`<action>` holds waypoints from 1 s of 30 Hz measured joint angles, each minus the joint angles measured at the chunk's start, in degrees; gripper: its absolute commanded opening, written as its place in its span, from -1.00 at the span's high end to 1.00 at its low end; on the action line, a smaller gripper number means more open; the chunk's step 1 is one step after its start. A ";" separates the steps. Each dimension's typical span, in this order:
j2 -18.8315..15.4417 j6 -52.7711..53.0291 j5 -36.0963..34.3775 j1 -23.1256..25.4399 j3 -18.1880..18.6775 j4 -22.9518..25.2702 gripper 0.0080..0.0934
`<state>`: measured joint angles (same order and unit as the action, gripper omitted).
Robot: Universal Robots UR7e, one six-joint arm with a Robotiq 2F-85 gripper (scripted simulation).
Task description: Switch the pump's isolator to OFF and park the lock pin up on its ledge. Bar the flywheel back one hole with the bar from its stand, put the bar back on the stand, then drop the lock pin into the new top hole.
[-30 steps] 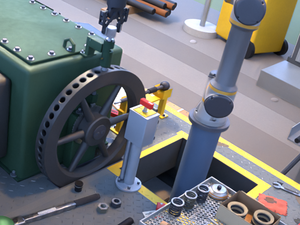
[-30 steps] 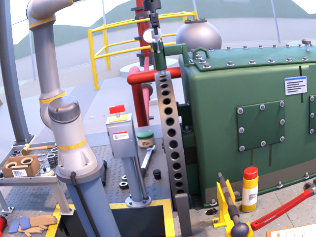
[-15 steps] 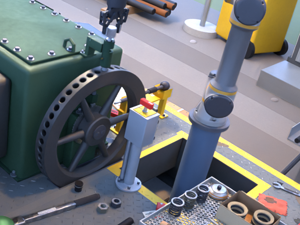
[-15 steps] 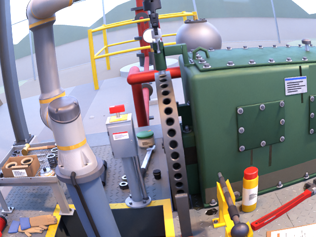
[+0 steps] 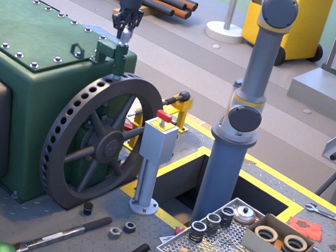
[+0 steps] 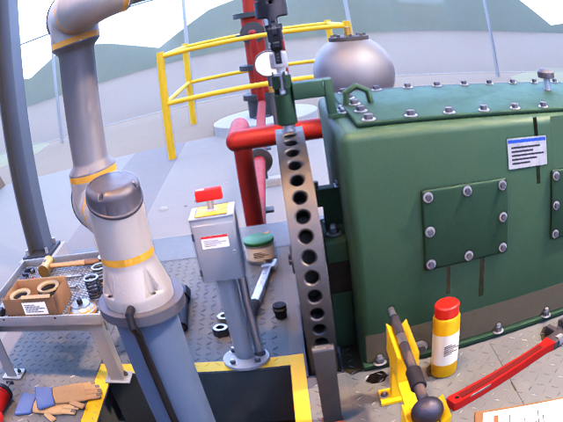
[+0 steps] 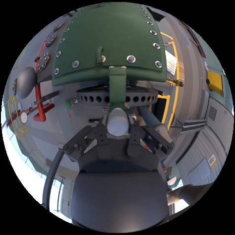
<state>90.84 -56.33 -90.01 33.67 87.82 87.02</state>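
Observation:
The lock pin stands upright in the green guide bracket above the flywheel's top, its silver knob showing over the bracket, and my gripper is closed around that knob from above. The dark flywheel with its ring of rim holes stands against the green pump housing. The isolator box on its grey post carries a red handle. The bar rests on its yellow stand.
Behind the pump stand red pipework and a yellow railing. My arm's column rises from a yellow-edged pit. A parts tray, a torque wrench and loose nuts lie on the chequer plate in front.

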 measured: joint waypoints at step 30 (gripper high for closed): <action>-0.35 0.00 0.06 -0.03 -0.52 -0.77 1.00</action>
<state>90.49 -56.33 -89.94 33.64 87.29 86.25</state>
